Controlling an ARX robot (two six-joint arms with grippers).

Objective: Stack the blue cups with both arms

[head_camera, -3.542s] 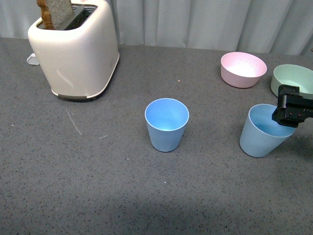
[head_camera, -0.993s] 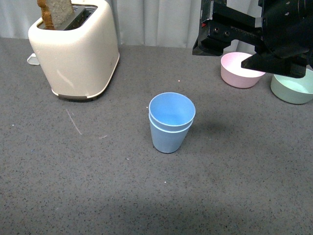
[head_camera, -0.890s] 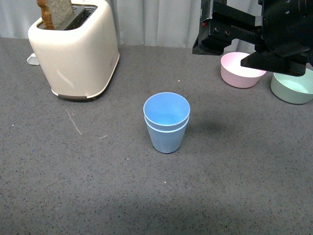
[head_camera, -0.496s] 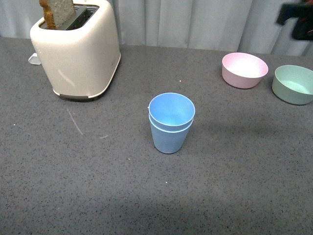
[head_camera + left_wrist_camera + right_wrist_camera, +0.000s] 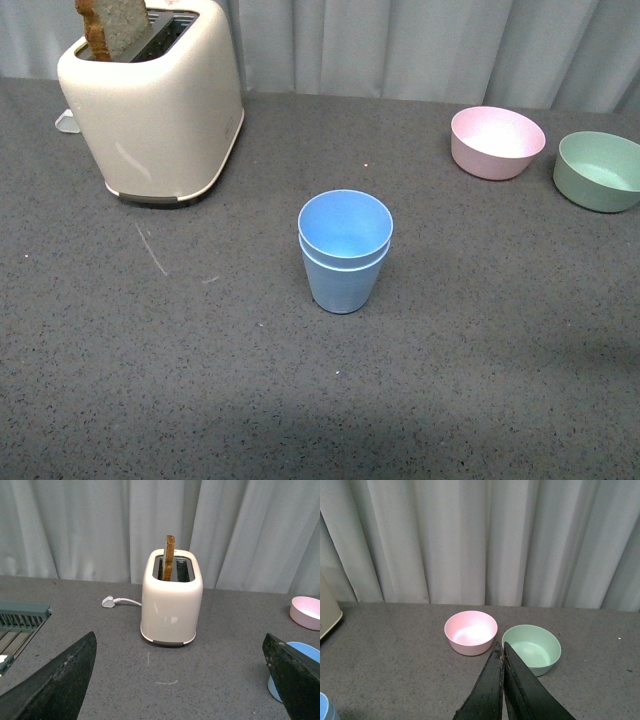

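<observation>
I see the blue cups (image 5: 344, 250) nested mid-frame on the table (image 5: 200, 380); left pincer (image 5: 180, 680) wide, right pincer (image 5: 502, 652) closed, empty; no legible writing.

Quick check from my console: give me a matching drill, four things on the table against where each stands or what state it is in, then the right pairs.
Things:
1. blue cups
2. toaster
3. pink bowl
4. green bowl

Descriptions:
A. far right of the table, empty
B. back left, with a slice of bread sticking up
C. nested one in the other, mid-table
D. empty, between the stack and the right-most bowl, toward the curtain

Pairs: 1-C, 2-B, 3-D, 4-A
</observation>
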